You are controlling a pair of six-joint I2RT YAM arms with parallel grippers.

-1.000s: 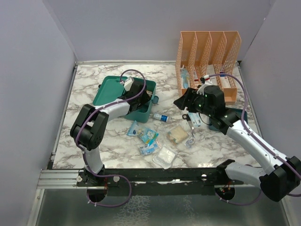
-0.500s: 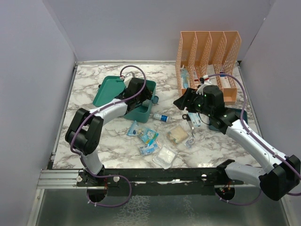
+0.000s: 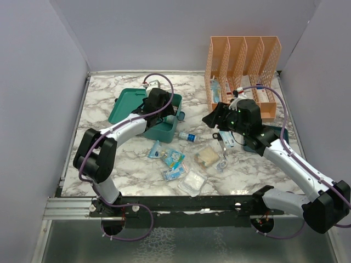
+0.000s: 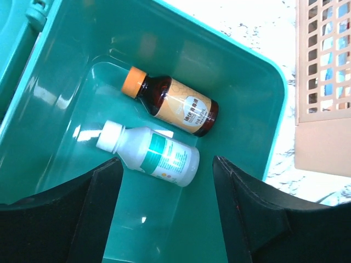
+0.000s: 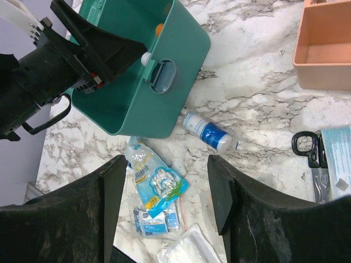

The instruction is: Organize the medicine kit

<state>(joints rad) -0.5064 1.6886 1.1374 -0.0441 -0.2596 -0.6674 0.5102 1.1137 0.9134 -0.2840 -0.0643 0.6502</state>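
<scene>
The teal medicine kit [image 3: 163, 130] stands open at the table's back left, its lid [image 3: 126, 105] flat to the left. Inside the kit [image 4: 249, 82] lie a brown bottle with an orange cap [image 4: 173, 107] and a white bottle with a teal label [image 4: 151, 153]. My left gripper [image 3: 163, 109] hovers over the box; in the wrist view the left gripper [image 4: 165, 175] is open with nothing between its fingers. My right gripper [image 3: 215, 118] hangs open above the loose items, right of the kit [image 5: 137, 104]. Under the right gripper [image 5: 165, 164] lies a blue packet [image 5: 153, 181].
A blue-and-white bottle [image 3: 188, 136] lies just right of the kit. Packets [image 3: 173, 164], a clear gauze pack [image 3: 192, 182] and a beige item [image 3: 207, 156] sit in front. Scissors [image 5: 307, 148] lie to the right. An orange mesh organizer [image 3: 241, 63] stands at the back right.
My left gripper has shifted toward the back over the open kit and its jaws have widened. The right arm has stayed put.
</scene>
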